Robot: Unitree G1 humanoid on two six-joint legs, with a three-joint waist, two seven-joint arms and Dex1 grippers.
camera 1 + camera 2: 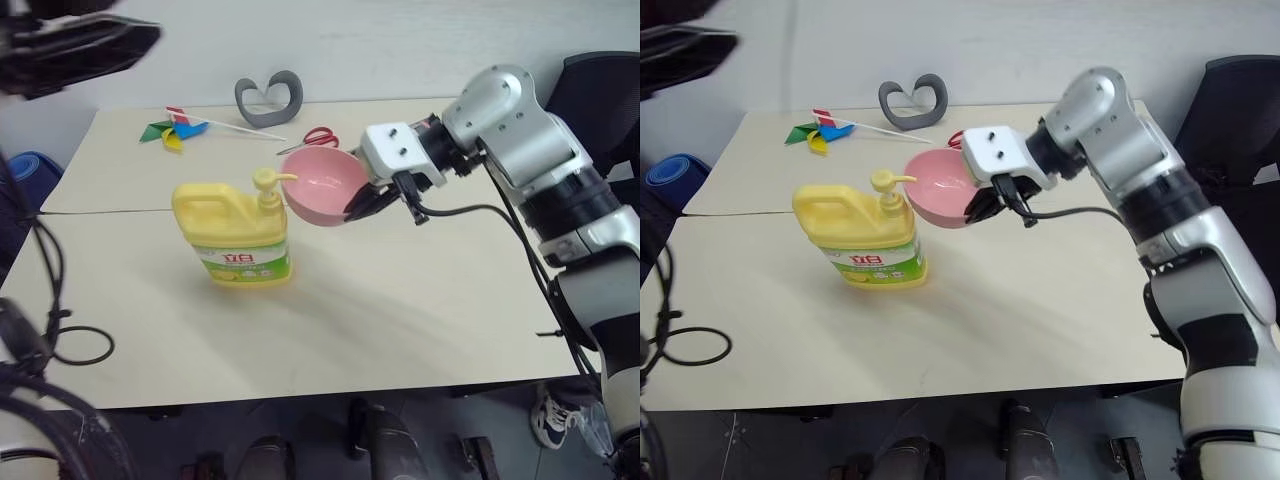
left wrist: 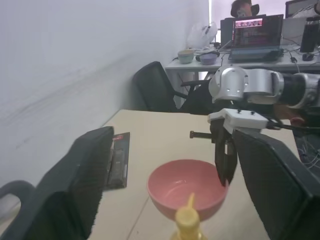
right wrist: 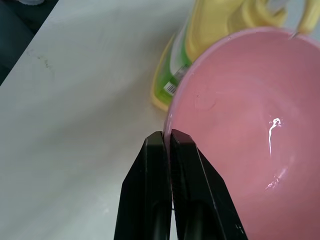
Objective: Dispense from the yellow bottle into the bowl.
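The yellow bottle (image 1: 232, 235) stands upright on the beige table (image 1: 400, 310), its pump spout (image 1: 272, 181) pointing at the bowl. My right gripper (image 3: 167, 136) is shut on the near rim of the pink bowl (image 1: 322, 185) and holds it off the table, its rim just under the spout tip. A small glistening streak lies inside the bowl (image 3: 250, 125). My left gripper (image 2: 172, 134) is raised high at the left, clear of the bottle. It is open, its fingers (image 2: 75, 190) wide apart with nothing between them. It looks down over the pump top (image 2: 189, 220).
At the table's far edge lie a colourful pinwheel (image 1: 180, 128), a grey heart-shaped object (image 1: 268, 100) and red scissors (image 1: 318, 137). A black chair (image 1: 600, 90) stands at the far right. Black cables (image 1: 60, 340) hang at the left. A desk with a laptop (image 2: 255, 35) stands beyond.
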